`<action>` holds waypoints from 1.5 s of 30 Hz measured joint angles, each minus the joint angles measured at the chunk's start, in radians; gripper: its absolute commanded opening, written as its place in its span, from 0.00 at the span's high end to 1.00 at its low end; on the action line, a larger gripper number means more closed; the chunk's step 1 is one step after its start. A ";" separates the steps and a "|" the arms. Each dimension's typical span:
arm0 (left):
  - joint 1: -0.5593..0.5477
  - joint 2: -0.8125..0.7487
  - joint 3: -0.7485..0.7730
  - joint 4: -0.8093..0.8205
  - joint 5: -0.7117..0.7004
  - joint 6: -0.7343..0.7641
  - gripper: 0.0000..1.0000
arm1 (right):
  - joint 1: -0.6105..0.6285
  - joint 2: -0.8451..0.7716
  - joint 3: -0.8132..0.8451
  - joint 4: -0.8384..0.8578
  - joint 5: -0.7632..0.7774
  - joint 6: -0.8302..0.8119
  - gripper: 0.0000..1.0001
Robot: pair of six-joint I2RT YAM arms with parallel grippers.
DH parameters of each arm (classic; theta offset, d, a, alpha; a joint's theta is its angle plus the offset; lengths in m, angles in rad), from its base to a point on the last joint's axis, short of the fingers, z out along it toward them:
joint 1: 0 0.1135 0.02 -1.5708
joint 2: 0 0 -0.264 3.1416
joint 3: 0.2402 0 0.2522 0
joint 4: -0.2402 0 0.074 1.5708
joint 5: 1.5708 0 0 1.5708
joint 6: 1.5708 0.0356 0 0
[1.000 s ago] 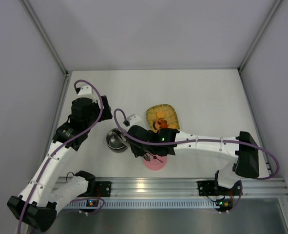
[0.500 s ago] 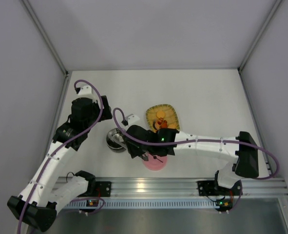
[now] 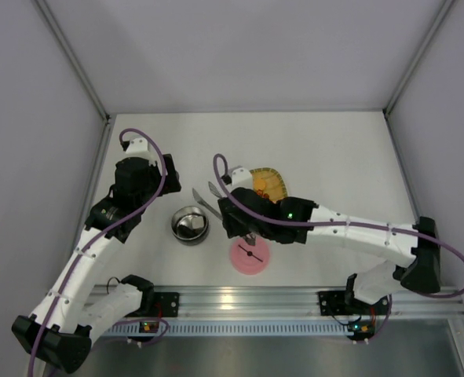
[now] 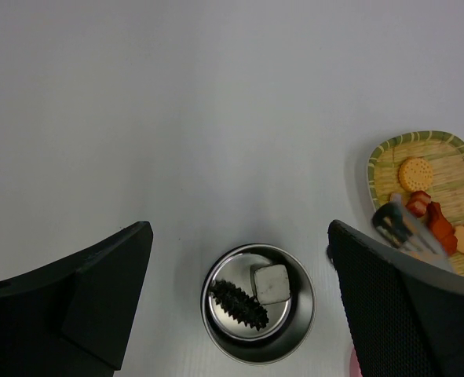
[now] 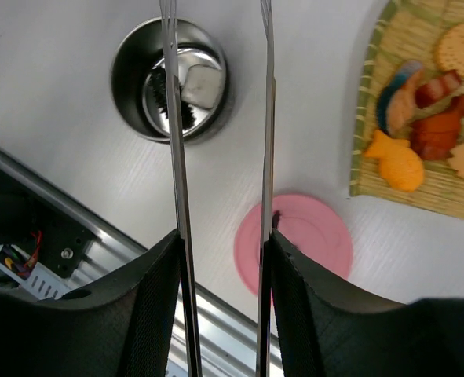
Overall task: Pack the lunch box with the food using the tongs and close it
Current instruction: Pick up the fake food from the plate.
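Note:
The lunch box (image 3: 190, 225) is a small steel bowl left of the middle, holding a white cube (image 4: 271, 283) and a dark spiky piece (image 4: 239, 305). My right gripper (image 5: 222, 239) is shut on the tongs (image 5: 267, 118), whose two pale arms stand apart with nothing between the tips. The tongs (image 3: 208, 200) point far-left, between the lunch box and the yellow tray (image 3: 272, 182). More food, an orange fish (image 5: 396, 161), red-brown pieces (image 5: 437, 133) and a cookie (image 5: 459, 47), lies on the tray (image 5: 373, 118). My left gripper (image 4: 239, 236) hangs open above the lunch box (image 4: 257, 314).
The pink lid (image 3: 249, 257) with its black bar handle lies flat on the table just near-right of the steel bowl. The right arm crosses over the tray's near part. A metal rail (image 3: 279, 298) runs along the table's near edge.
My right gripper has carried the tongs away from over the bowl, to the right and towards the tray, uncovering the pink lid. The tongs' arms have spread wider. The left arm is still.

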 measured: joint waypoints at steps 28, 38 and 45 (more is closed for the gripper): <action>0.000 0.000 0.000 0.000 0.001 0.000 0.02 | -0.233 -0.261 -0.394 -0.073 0.055 0.054 0.55; 0.000 0.000 0.000 0.000 0.001 0.000 0.01 | -0.253 -0.218 -0.411 -0.064 0.045 0.053 0.59; 0.000 0.000 0.000 0.000 0.001 0.000 0.02 | -0.256 -0.207 -0.411 -0.056 0.032 0.047 0.71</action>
